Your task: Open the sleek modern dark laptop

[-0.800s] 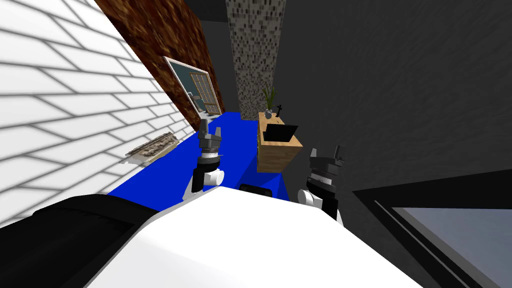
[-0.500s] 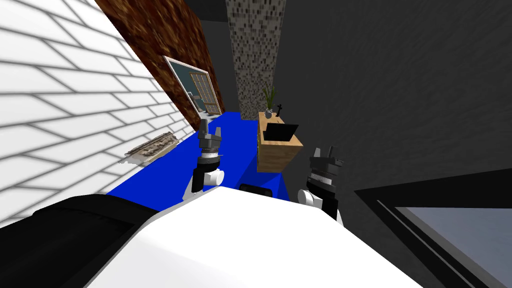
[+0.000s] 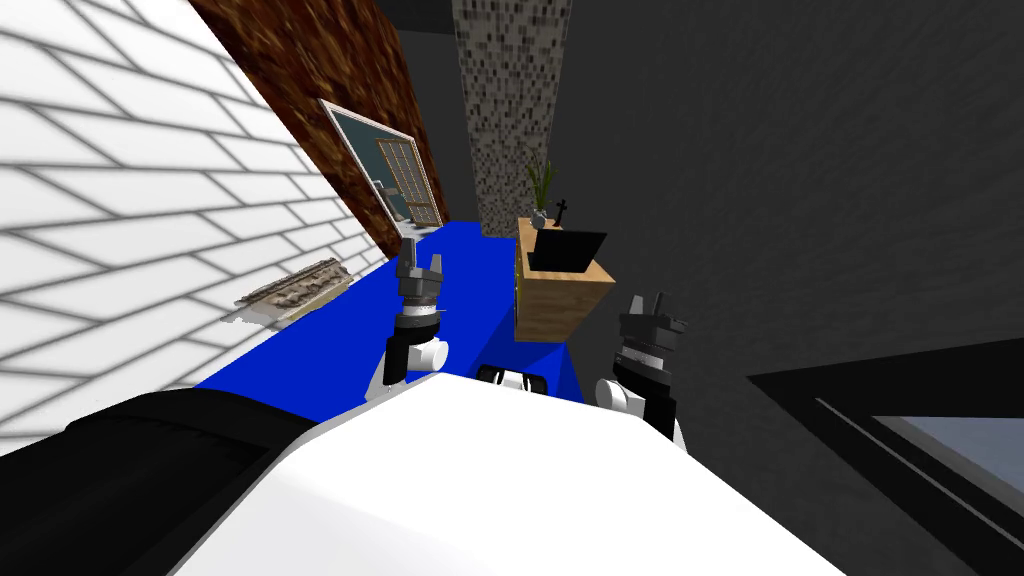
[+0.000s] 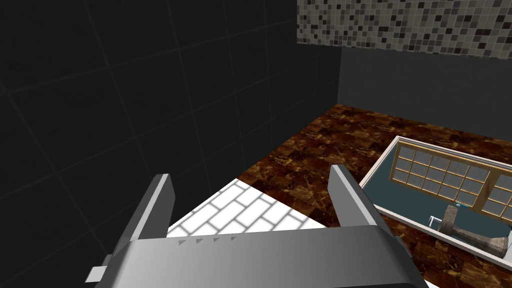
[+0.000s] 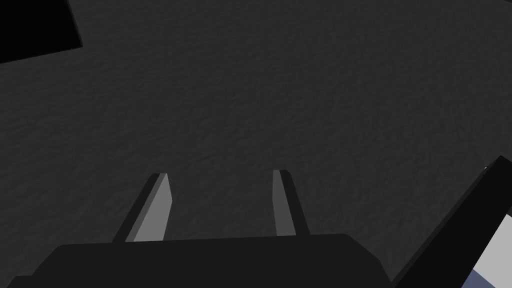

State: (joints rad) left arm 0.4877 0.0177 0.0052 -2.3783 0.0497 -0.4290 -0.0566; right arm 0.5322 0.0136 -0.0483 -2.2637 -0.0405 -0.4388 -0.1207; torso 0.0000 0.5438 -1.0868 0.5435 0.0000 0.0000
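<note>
The dark laptop (image 3: 568, 249) is sitting on the tabletop (image 3: 588, 279) of a light wooden cabinet (image 3: 545, 312) ahead, beyond the blue floor (image 3: 480, 290) and well apart from both grippers. Behind it, a potted plant (image 3: 540, 195) and a small dark figurine (image 3: 563, 209) are standing on the same tabletop. The left gripper (image 3: 422, 256) is hovering over the blue floor, its 2 fingers (image 4: 155, 210) spread wide and holding nothing. The right gripper (image 3: 647, 302) is pointing at a dark grey wall (image 5: 300, 100), its 2 fingers (image 5: 156, 207) standing apart, also empty.

Grey blade fingers (image 4: 156, 207) (white, dark-jointed forearms (image 3: 427, 354))
</note>
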